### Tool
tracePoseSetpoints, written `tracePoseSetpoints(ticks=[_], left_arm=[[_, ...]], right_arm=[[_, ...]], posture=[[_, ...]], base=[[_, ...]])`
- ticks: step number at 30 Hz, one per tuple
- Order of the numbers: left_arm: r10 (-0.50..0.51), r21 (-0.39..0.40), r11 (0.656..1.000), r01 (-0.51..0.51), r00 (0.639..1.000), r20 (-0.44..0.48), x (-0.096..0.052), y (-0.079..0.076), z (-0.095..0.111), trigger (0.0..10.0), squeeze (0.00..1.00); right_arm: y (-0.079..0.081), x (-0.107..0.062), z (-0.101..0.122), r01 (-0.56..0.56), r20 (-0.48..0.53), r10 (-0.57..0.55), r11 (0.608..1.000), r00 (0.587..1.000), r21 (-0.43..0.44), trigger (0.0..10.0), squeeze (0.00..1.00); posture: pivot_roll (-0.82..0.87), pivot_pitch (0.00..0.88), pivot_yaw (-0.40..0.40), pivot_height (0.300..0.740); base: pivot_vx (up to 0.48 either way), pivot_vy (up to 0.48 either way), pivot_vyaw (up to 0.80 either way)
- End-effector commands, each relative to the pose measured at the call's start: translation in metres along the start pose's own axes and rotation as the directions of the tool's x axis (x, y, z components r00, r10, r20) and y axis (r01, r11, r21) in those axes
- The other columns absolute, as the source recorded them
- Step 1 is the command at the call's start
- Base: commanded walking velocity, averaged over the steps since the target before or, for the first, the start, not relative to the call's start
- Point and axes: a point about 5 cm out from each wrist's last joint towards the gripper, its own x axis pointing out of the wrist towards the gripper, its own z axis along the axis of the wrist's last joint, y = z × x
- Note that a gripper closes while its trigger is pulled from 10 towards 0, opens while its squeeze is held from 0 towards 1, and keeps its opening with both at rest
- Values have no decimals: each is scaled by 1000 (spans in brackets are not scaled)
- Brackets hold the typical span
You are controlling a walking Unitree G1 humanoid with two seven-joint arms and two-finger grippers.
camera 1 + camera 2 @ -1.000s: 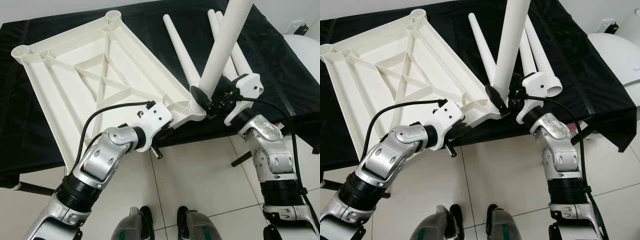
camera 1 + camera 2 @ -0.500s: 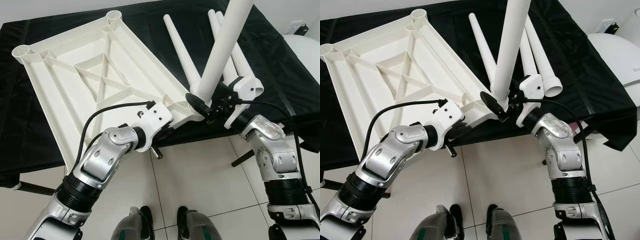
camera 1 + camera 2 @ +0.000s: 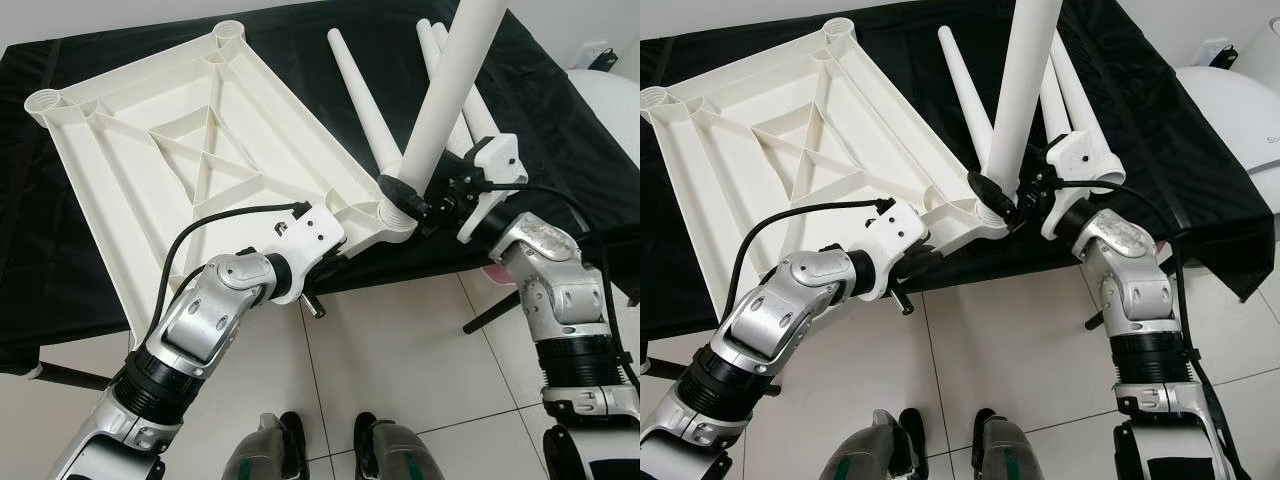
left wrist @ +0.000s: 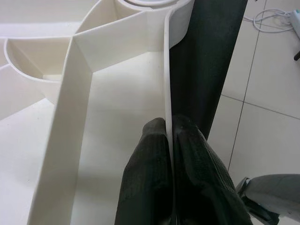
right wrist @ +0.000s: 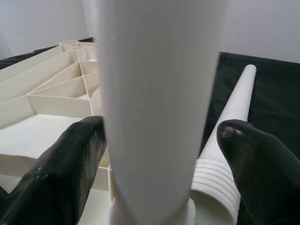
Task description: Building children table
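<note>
A black-draped tabletop (image 3: 80,250) stands on a floor (image 3: 400,370) of pale square tiles with dark grout lines. Behind it runs a plain white wall (image 3: 150,15), and a white rounded object (image 3: 1240,110) sits alongside.

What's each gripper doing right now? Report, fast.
Left gripper: shut on the tabletop rim.
Right gripper: open around the upright leg, one finger touching.

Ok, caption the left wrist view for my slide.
Left gripper pinching the thin rim of the upturned white plastic ribbed tabletop at its edge.
</note>
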Motion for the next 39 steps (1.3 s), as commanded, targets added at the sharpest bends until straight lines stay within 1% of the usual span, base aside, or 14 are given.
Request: tracePoseSetpoints(ticks=[1,9,10,13,15,16,17,22,23,34,35,36,38,39], left_arm=[[-3,-3,1000,3,1000,5,-3,-1,1,10000,0],[-5,-1,1000,5,1000,7,-3,-1,1,10000,0],[-5,-1,1000,5,1000,7,-3,-1,2,10000,0],[-4,-1,1000,4,1000,8,-3,0,2,10000,0],[-3,-2,1000,3,1000,8,-3,0,2,10000,0],[-3,-2,1000,3,1000,8,-3,0,2,10000,0],[-2,-3,1000,2,1000,9,-3,-1,2,10000,0],[-2,-4,1000,2,1000,9,-3,-1,2,10000,0],[-1,-4,1000,1,1000,10,-3,-1,2,10000,0],[-1,-2,1000,1,1000,15,-2,-1,3,10000,0],[-1,0,1000,1,1000,16,-2,-1,4,10000,0],[0,-2,1000,0,1000,18,-2,-1,4,10000,0],[1,-3,1000,-1,1000,19,-2,-1,4,10000,0],[1,-2,1000,-1,1000,19,-2,-1,5,10000,0]], right_arm=[[-2,-1,0,-13,3,13,1000,1000,-1,10000,0],[-4,-1,-2,-27,-4,27,1000,1000,-2,10000,0],[-5,0,-2,-32,-4,32,999,999,-2,7882,0],[-5,0,-2,-40,-5,40,999,999,-2,9059,0],[-4,1,-2,-61,-6,61,998,998,2,4863,0],[-4,1,-2,-61,-6,61,998,998,2,4863,0],[-2,1,-2,-80,-2,80,997,997,7,0,0],[-1,1,-2,-93,0,93,996,996,11,0,0],[0,2,-2,-97,0,97,995,995,9,10000,0],[0,3,-2,-112,-2,112,994,994,6,10000,0],[0,3,-2,-118,0,118,993,993,9,6118,0],[1,3,-2,-120,3,120,993,993,15,3882,0],[1,3,-2,-121,5,121,992,993,19,3882,0],[2,3,-2,-124,6,124,992,992,23,2863,0]], posture=[[-85,242,41,740],[-85,243,41,740],[-85,243,41,740],[-84,244,40,740],[-83,243,37,740],[-83,243,37,740],[-83,241,35,740],[-83,241,35,740],[-83,239,35,740],[-84,232,32,740],[-84,232,32,740],[-84,232,32,740],[-84,232,32,740],[-84,232,32,740]], base=[[0,0,0],[0,0,0],[0,0,0],[0,0,0],[0,0,0],[0,0,0],[0,0,0],[0,0,0],[0,0,0],[0,0,0],[0,0,0],[0,0,0],[0,0,0],[0,0,0]])
